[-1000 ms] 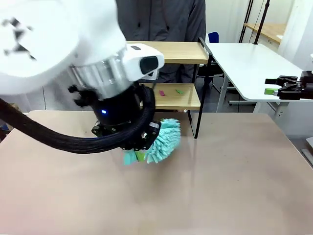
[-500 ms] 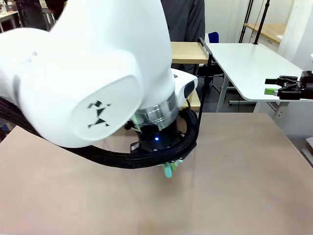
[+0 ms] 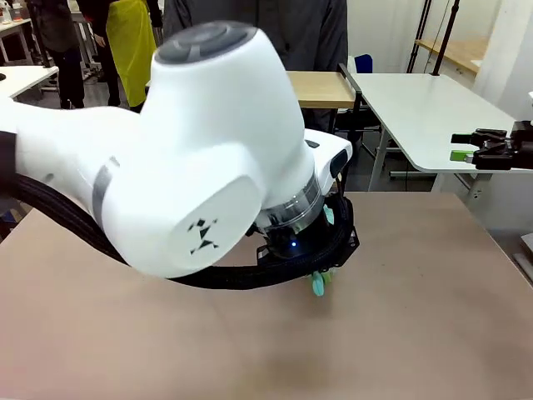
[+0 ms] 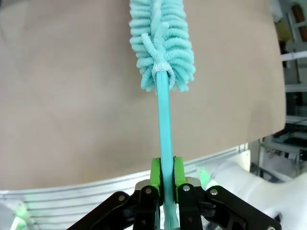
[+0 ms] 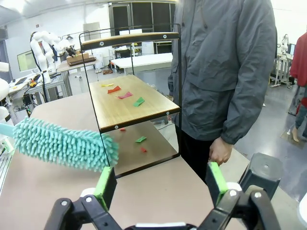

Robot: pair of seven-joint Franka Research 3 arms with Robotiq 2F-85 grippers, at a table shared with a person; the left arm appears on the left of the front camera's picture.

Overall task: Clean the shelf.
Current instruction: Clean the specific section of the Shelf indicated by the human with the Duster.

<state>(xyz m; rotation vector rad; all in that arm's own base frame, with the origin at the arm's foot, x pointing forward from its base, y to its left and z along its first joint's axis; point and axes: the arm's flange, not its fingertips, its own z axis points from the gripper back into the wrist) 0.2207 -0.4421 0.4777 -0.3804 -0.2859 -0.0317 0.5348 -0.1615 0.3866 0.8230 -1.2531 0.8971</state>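
My left gripper (image 4: 165,175) is shut on the thin handle of a teal fluffy duster (image 4: 162,43), whose head points out over the beige table. In the front view my left arm's wrist (image 3: 291,225) covers most of the shelf (image 3: 321,87), and only the duster's handle end (image 3: 319,286) pokes out below it. The right wrist view shows the shelf (image 5: 127,103) with red, yellow and green paper scraps (image 5: 125,95) on its lower board and a few more beneath. The duster head (image 5: 62,143) hovers at the shelf's near left side. My right gripper (image 5: 160,179) is open and holds nothing.
A person in a grey jacket (image 5: 225,72) stands right behind the shelf, one hand (image 5: 220,153) hanging near the table edge. A white table (image 3: 425,108) stands at the back right. My right gripper (image 3: 479,150) hangs off the beige table's right side.
My left arm has swung to the right and rolled, so its wrist now hides the duster head and most of the shelf. The right gripper has stayed put.
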